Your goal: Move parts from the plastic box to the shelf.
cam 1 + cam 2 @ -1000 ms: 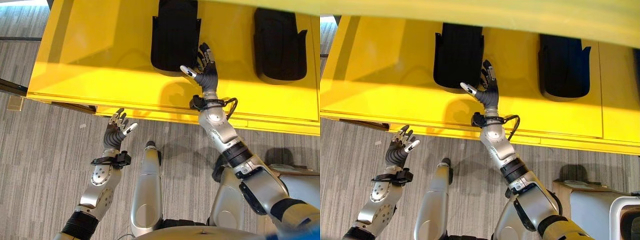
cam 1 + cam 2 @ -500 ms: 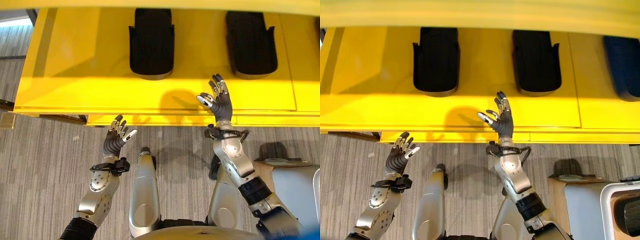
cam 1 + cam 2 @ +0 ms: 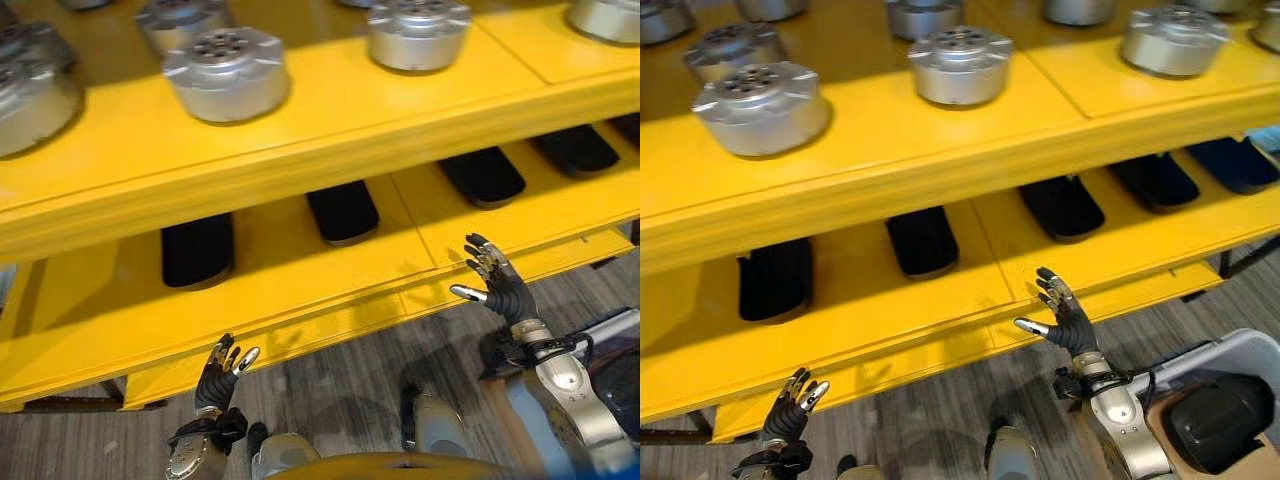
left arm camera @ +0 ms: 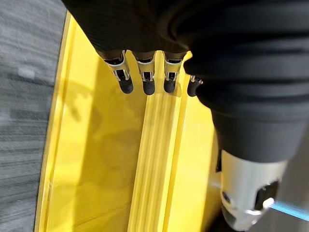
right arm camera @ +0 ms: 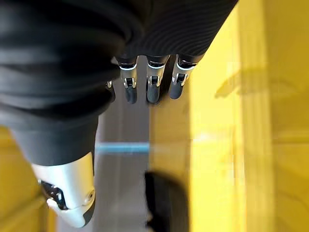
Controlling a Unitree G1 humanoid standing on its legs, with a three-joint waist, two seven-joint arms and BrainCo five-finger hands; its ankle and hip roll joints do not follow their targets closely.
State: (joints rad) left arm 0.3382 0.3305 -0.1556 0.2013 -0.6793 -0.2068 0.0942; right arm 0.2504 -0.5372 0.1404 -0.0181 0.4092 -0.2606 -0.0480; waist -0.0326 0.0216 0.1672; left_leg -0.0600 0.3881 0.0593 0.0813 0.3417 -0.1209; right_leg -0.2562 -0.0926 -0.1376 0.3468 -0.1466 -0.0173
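While both robot hands (image 3: 495,283) (image 3: 218,372) hover empty with fingers spread, flat black parts (image 3: 342,211) line the yellow shelf (image 3: 300,290).

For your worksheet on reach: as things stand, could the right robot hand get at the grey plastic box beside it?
Probably yes. The right robot hand is open and holds nothing, raised before the yellow shelf; the grey plastic box sits close beside that arm with nothing between.
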